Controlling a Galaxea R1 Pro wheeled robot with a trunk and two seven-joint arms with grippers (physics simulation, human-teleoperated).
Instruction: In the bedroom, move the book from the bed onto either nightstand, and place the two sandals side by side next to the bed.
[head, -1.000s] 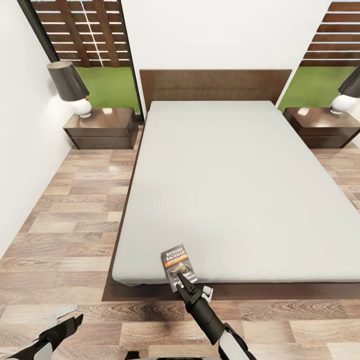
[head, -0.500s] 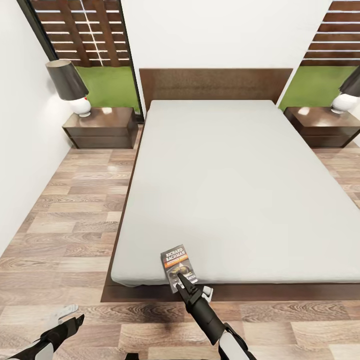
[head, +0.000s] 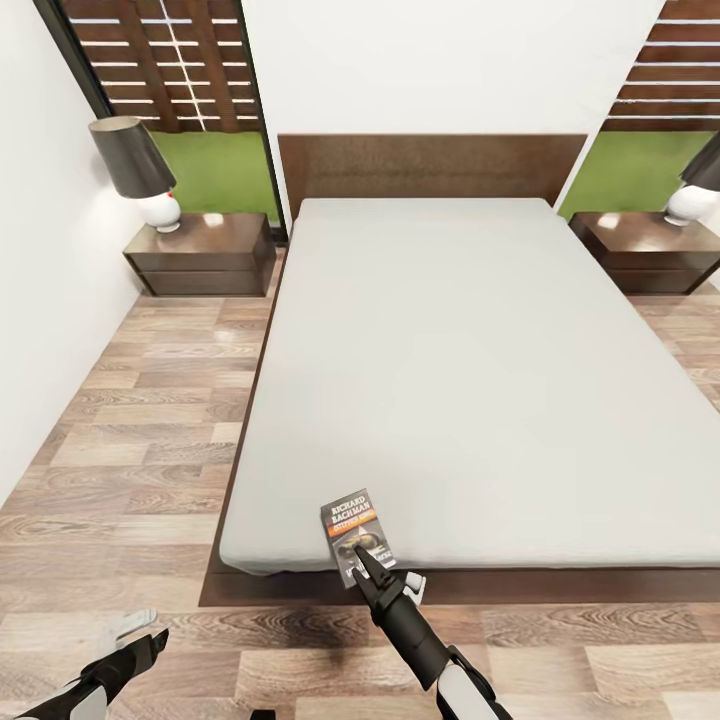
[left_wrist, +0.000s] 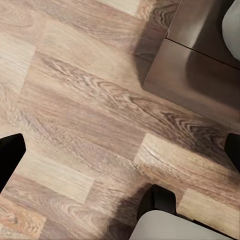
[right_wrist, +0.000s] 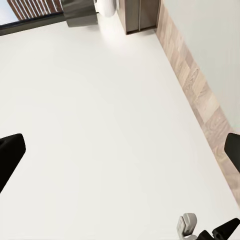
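The book (head: 352, 512) lies flat on the bed's pale mattress (head: 450, 360), at the foot edge toward its left corner, its near end slightly over the edge. My right gripper (head: 360, 556) reaches in low from the foot of the bed, its tip over the book's near end. In the right wrist view its black fingertips (right_wrist: 10, 152) stand far apart with no book between them, so it is open. My left gripper (head: 135, 645) hangs open over the floor at the lower left. The sandals are out of view.
Dark brown nightstands stand beside the headboard, the left nightstand (head: 200, 255) and the right nightstand (head: 650, 250), each with a white lamp with a black shade (head: 135, 160). Wood-plank floor (head: 150, 430) runs along the bed's left side. The left wrist view shows the bed frame's corner (left_wrist: 200, 75).
The whole picture has shifted slightly, so the camera moved. The right gripper stays over the book's near end and the left arm holds its place.
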